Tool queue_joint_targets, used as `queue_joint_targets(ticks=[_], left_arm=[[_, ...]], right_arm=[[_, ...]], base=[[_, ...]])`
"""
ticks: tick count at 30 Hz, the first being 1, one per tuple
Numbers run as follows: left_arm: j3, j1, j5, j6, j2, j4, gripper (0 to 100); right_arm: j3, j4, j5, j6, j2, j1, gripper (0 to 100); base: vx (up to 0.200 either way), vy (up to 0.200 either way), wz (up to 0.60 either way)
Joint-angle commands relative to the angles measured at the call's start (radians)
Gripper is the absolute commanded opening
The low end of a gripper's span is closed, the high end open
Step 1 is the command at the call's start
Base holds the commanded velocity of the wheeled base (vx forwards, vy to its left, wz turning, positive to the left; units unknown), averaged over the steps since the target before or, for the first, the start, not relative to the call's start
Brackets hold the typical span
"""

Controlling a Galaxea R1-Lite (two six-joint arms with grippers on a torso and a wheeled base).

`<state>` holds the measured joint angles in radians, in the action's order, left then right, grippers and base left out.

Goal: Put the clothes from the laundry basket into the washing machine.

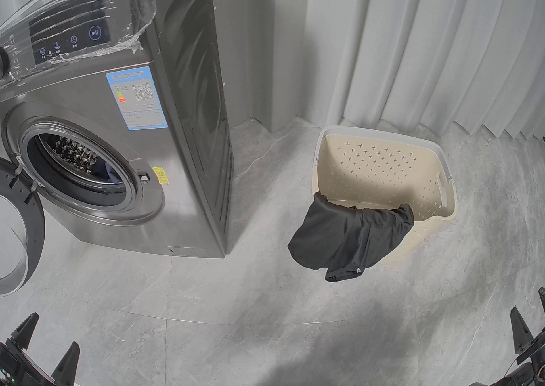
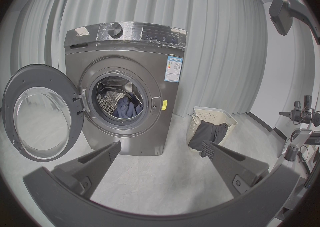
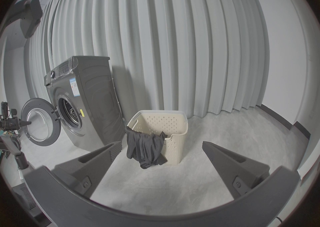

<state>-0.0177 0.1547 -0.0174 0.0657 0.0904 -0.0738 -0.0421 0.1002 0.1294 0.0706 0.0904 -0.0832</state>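
Head view shows a dark garment [image 1: 352, 236] draped over the near rim of the laundry basket [image 1: 386, 171], right of the open-doored washing machine [image 1: 187, 92] holding blue cloth [image 1: 112, 174]; left claw [image 2: 160, 144] and right claw [image 3: 161, 144] spread, empty.

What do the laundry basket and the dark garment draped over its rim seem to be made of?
Laundry basket: probably moulded plastic, matte cream; rigid walls pierced with small holes, cut-out handle. Dark garment: thin soft fabric, matte charcoal; it hangs in limp folds. Fibre type cannot be told.
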Motion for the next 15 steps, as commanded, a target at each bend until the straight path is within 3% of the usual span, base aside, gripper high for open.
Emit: queue_joint_targets(ticks=[1,5,12,15], left_arm=[[0.018,0.000,-0.001,-0.017,0.005,0.002,100],[0.018,0.000,0.001,-0.020,0.005,0.002,100],[0.018,0.000,0.001,-0.021,0.005,0.002,100],[0.018,0.000,0.001,-0.021,0.005,0.002,100]], right_arm=[[-0.127,-0.037,0.003,0.003,0.048,0.000,100],[-0.120,-0.050,0.009,-0.005,0.124,0.000,100],[-0.136,-0.036,0.061,-0.008,0.350,0.006,100],[-0.174,-0.034,0.069,-0.043,0.488,0.006,100]], base=[[0.000,0.000,0.00],[0.000,-0.150,0.00],[0.000,-0.200,0.00],[0.000,-0.200,0.00]])
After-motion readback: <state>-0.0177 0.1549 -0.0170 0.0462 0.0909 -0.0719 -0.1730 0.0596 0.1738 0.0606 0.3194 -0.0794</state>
